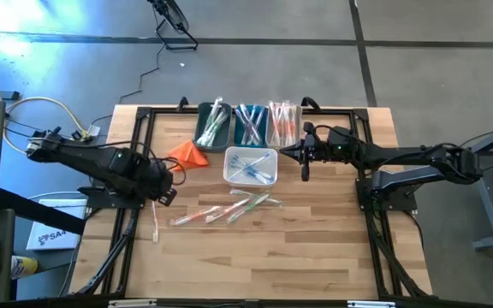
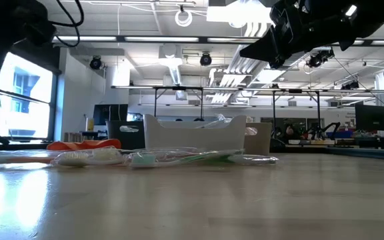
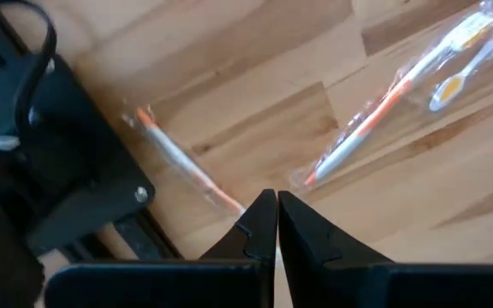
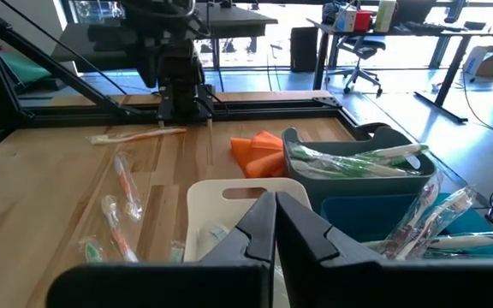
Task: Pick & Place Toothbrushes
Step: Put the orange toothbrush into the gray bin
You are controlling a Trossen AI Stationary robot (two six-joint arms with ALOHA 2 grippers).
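Observation:
One wrapped toothbrush with an orange and white handle lies flat on the table by itself. My left gripper hangs shut over its end, pointing down. Several more wrapped toothbrushes lie loose mid-table, also seen from the left wrist. Others lie in the white bin and stand in three bins behind it. My right gripper is shut and level, above the white bin's right side, holding nothing. My left gripper: its shut fingertips do not touch the lone toothbrush's end, which lies well below them. The toothbrush lies flat on the wood, not between the fingers.
A green bin, a blue bin and a beige bin stand in a row at the far edge. An orange folded cloth lies left of the white bin. Black frame rails run along both table sides; bare wood lies toward the near edge.

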